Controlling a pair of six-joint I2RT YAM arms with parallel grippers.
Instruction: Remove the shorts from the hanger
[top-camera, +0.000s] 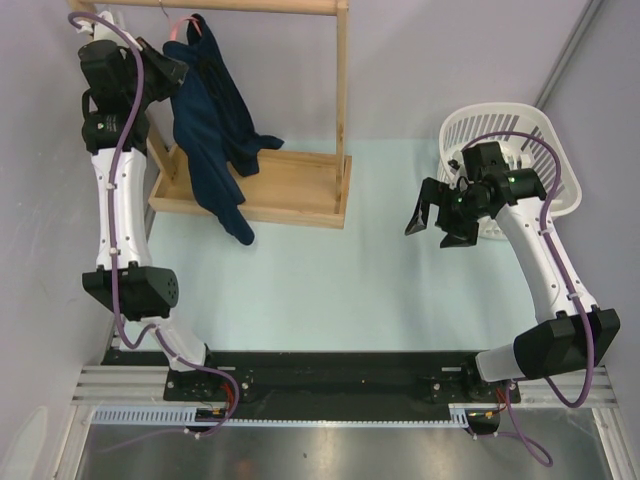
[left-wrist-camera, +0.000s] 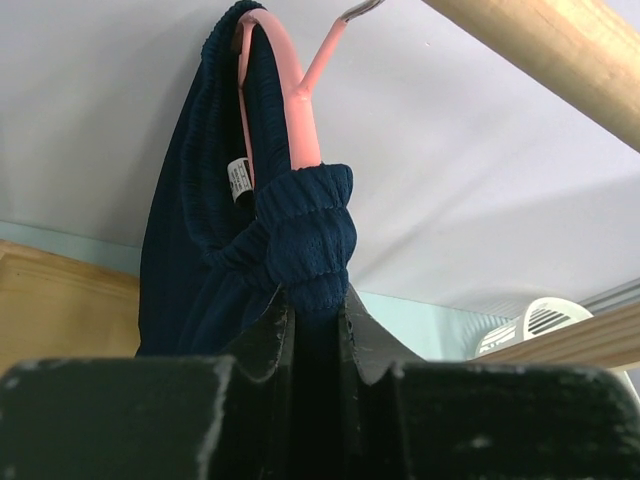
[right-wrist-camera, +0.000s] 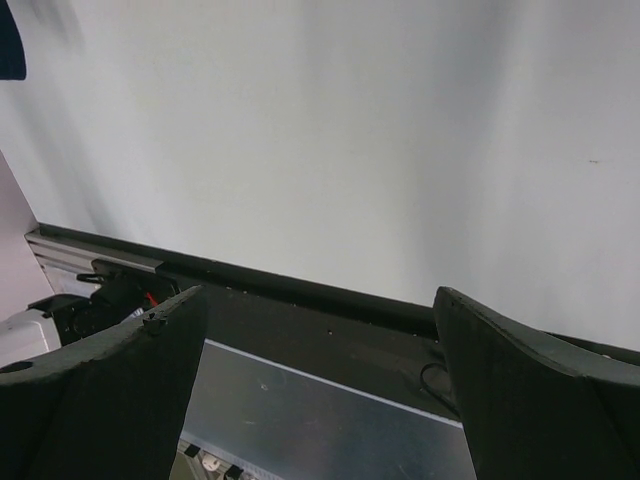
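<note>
The dark navy shorts (top-camera: 212, 135) hang from the thin pink hanger (top-camera: 183, 24) on the wooden rack's top rail, one leg trailing down over the rack's base. My left gripper (top-camera: 176, 72) is raised at the hanger's left side. In the left wrist view it (left-wrist-camera: 314, 300) is shut on a bunched fold of the shorts (left-wrist-camera: 305, 235) just below the pink hanger (left-wrist-camera: 303, 115), whose metal hook (left-wrist-camera: 360, 10) shows at the top. My right gripper (top-camera: 432, 222) is open and empty above the table, far right of the shorts; it also shows in the right wrist view (right-wrist-camera: 320, 340).
The light wooden rack (top-camera: 341, 110) stands at the back left with a tray-like base (top-camera: 290, 190); its rail (left-wrist-camera: 560, 55) crosses the left wrist view. A white slatted basket (top-camera: 545, 150) sits at the back right behind my right wrist. Grey walls close in at the back and sides.
</note>
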